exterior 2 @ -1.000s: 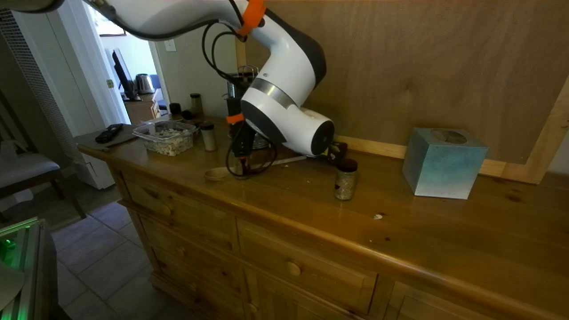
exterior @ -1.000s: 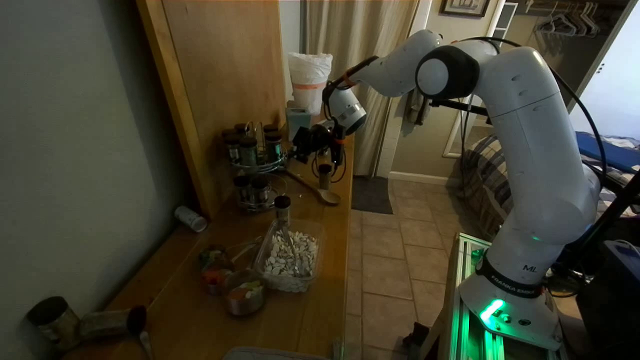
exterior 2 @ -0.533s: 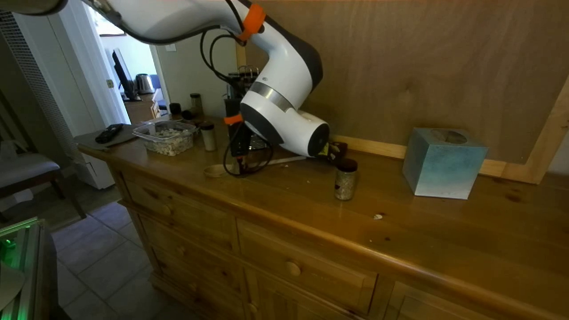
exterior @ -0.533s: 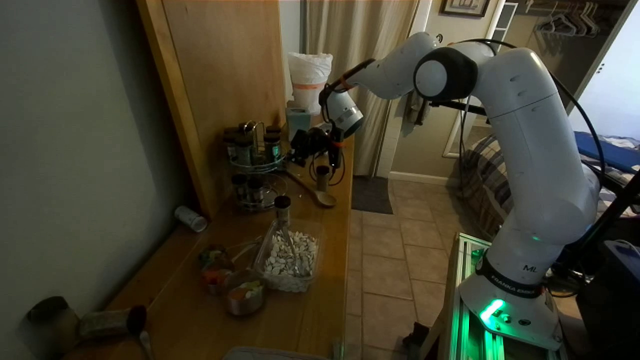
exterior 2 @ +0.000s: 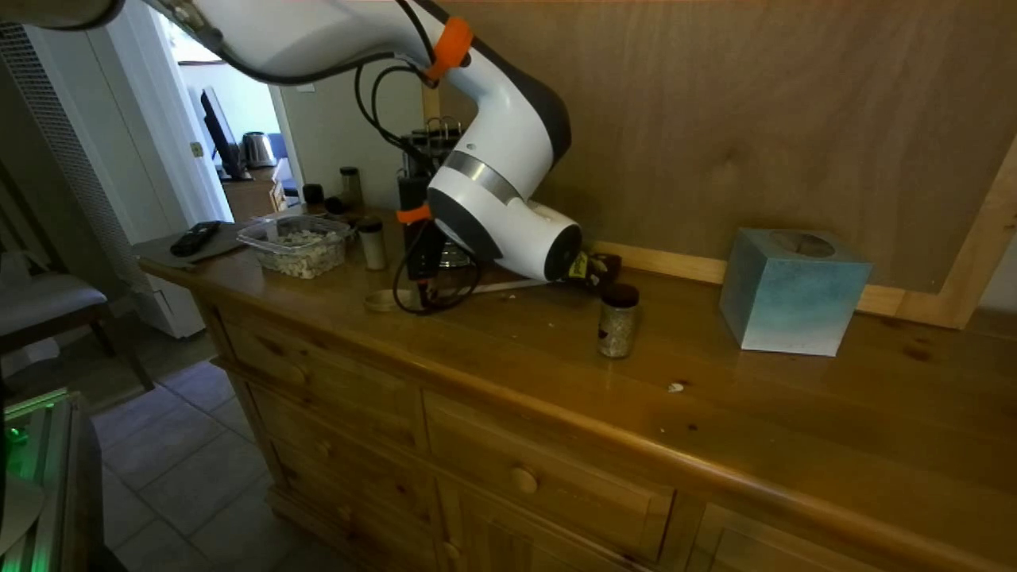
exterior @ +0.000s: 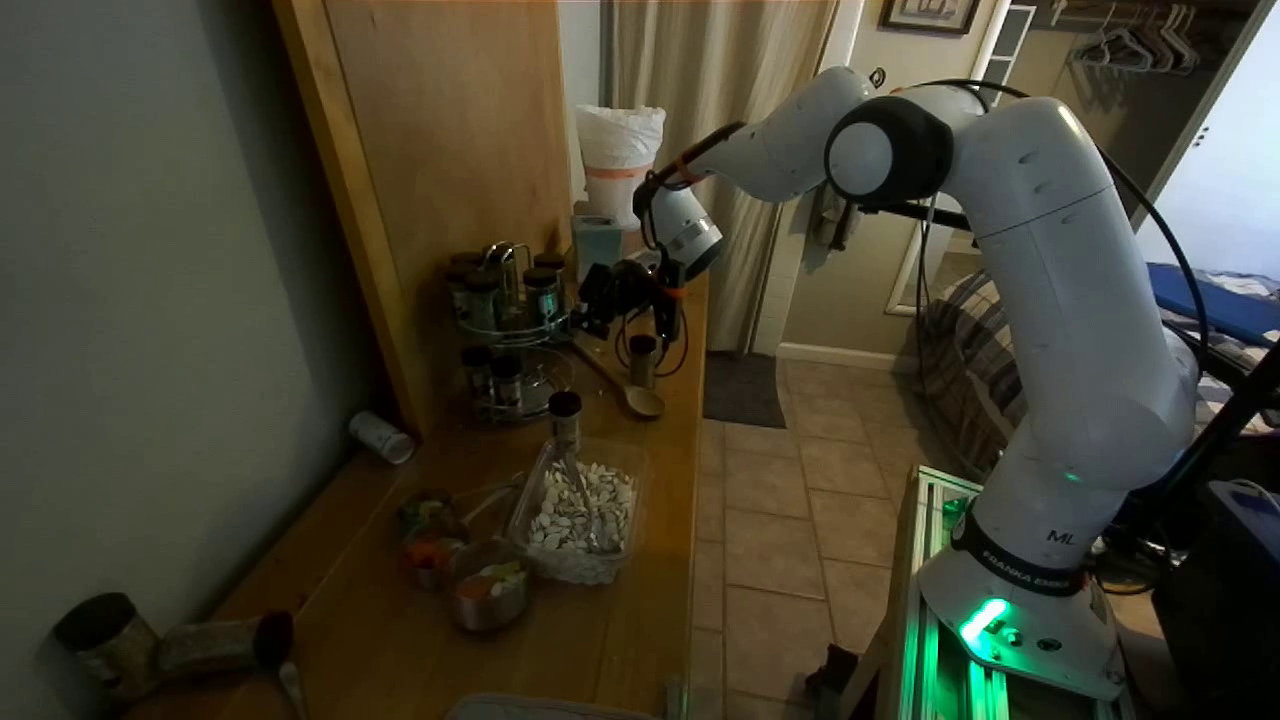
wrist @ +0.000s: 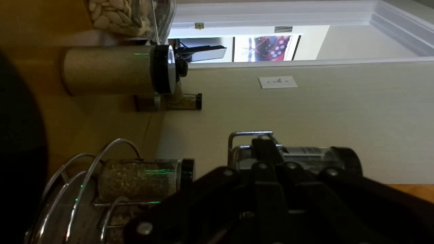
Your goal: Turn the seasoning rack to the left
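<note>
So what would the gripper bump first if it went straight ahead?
Most likely the spice rack, at its upper wire. The gripper overlaps it in the wrist view, so any gap is unclear.

Dim dresser top [exterior 2: 508, 342], bright doorway [exterior 2: 245, 102]

White rounded arm [exterior: 1045, 260], black cable [exterior 2: 294, 80], orange strap [exterior 2: 451, 46], black claw [wrist: 268, 151], silvery screws [wrist: 145, 228]

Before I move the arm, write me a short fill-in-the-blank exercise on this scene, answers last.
The silver round metal seasoning rack has ____ tiers.
The black two-fingered gripper is level with the rack's ____ tier.
The small white cylindrical container lies on its ____.
Missing words: two; upper; side.
</note>
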Motion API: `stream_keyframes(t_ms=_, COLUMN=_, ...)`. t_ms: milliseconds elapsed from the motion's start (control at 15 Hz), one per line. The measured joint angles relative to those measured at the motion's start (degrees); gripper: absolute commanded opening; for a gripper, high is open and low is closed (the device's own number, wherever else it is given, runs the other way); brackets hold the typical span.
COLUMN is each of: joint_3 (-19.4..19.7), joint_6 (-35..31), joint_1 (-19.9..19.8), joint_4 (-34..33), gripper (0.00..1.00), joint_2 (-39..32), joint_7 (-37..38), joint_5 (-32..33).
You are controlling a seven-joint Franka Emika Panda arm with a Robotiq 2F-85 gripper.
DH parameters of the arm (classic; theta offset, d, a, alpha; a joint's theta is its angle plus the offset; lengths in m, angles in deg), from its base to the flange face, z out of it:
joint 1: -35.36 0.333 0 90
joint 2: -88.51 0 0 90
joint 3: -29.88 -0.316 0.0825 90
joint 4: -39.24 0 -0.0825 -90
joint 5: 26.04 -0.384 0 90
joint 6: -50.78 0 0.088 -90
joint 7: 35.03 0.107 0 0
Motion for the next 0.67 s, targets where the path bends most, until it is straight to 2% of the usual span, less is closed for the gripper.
stream_keyframes(t_ms=667, joint_3=2.7, joint_6=-0.26, joint_1=-0.14, joint_4=0.04, gripper=0.02, joint_2=0.93, joint_7=3.65, joint_5=1.88)
